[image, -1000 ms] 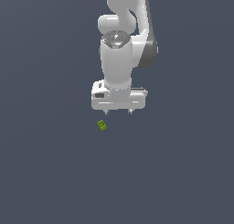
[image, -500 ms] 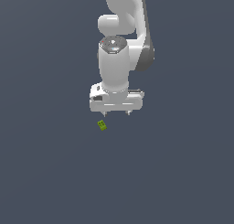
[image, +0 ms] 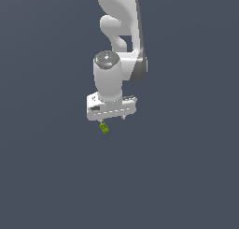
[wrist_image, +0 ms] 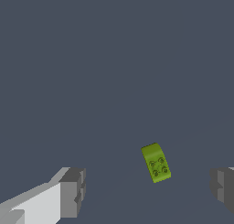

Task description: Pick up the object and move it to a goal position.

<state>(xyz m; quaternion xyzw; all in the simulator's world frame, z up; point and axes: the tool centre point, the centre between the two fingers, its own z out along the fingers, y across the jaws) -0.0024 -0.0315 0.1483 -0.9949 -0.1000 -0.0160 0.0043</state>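
The object [image: 104, 128] is a tiny lime-green block lying on the dark grey floor, just below the left end of the white gripper [image: 112, 120] in the exterior view. In the wrist view the object [wrist_image: 156, 162] shows darker green marks on top and lies between the two grey fingertips [wrist_image: 73, 191], slightly nearer the right one. The gripper [wrist_image: 148, 191] is open, its fingers wide apart and touching nothing.
A plain dark grey surface fills both views. The white arm [image: 119, 46] rises above the gripper towards the top of the exterior view. No other objects show.
The gripper has moved towards the exterior view's left and come down closer to the object, so its left end now sits just above it. The object itself has not moved.
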